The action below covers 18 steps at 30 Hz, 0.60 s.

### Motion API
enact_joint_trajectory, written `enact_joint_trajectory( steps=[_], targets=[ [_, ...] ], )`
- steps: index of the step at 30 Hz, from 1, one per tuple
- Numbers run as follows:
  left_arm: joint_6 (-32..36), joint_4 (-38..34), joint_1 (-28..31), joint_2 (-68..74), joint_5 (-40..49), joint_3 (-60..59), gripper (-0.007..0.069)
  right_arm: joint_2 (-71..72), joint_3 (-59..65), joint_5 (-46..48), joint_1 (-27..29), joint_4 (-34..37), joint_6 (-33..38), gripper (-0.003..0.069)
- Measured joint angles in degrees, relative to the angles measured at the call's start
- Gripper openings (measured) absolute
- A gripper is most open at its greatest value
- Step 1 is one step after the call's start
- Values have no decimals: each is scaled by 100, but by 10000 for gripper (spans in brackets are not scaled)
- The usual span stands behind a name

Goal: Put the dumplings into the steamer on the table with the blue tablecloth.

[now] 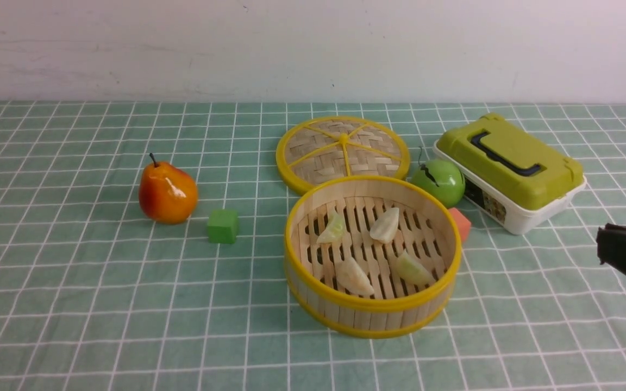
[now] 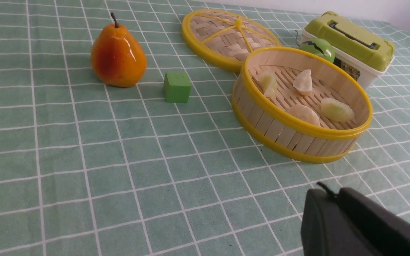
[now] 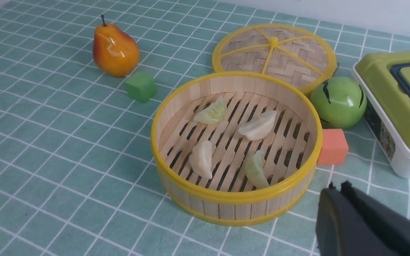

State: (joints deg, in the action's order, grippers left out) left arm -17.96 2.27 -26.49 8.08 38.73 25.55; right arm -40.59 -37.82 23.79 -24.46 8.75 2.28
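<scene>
The round bamboo steamer (image 1: 373, 317) (image 2: 290, 131) (image 3: 233, 206) stands on the teal gridded tablecloth (image 1: 101, 282) near the middle. Several pale dumplings lie on its slatted floor, among them a cream one (image 1: 385, 225) (image 3: 258, 125), a greenish one (image 1: 332, 228) (image 3: 212, 113) and another greenish one (image 1: 413, 268) (image 2: 336, 109). My right gripper (image 1: 602, 244) (image 3: 336, 190) is shut and empty, well above the cloth to the steamer's right. My left gripper (image 2: 327, 193) is shut and empty, over bare cloth near the table's front, short of the steamer; it does not show in the front view.
The woven yellow-rimmed lid (image 1: 343, 152) lies flat behind the steamer. A green toy watermelon, an orange block (image 1: 461, 222) and a green-lidded white box (image 1: 508, 171) sit to its right. An orange pear (image 1: 167, 193) and a green cube (image 1: 223, 226) stand to its left.
</scene>
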Motion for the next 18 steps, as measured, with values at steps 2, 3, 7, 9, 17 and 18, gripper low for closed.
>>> enact_joint_trajectory(
  steps=[2,3,7,9,17,18],
  targets=[
    [0,0,0,0,0,0,38,0,0,16,0,0,0,-12],
    [0,0,0,0,0,0,39,0,0,16,0,0,0,-11],
    [0,0,0,0,0,0,46,0,0,27,0,0,0,-9],
    [0,0,0,0,0,0,48,0,0,27,0,0,0,-7],
    [0,0,0,0,5,0,52,731,619,-131,176,-32,0,-11],
    [0,0,0,0,5,0,52,921,774,-222,303,-68,0,-15]
  ],
)
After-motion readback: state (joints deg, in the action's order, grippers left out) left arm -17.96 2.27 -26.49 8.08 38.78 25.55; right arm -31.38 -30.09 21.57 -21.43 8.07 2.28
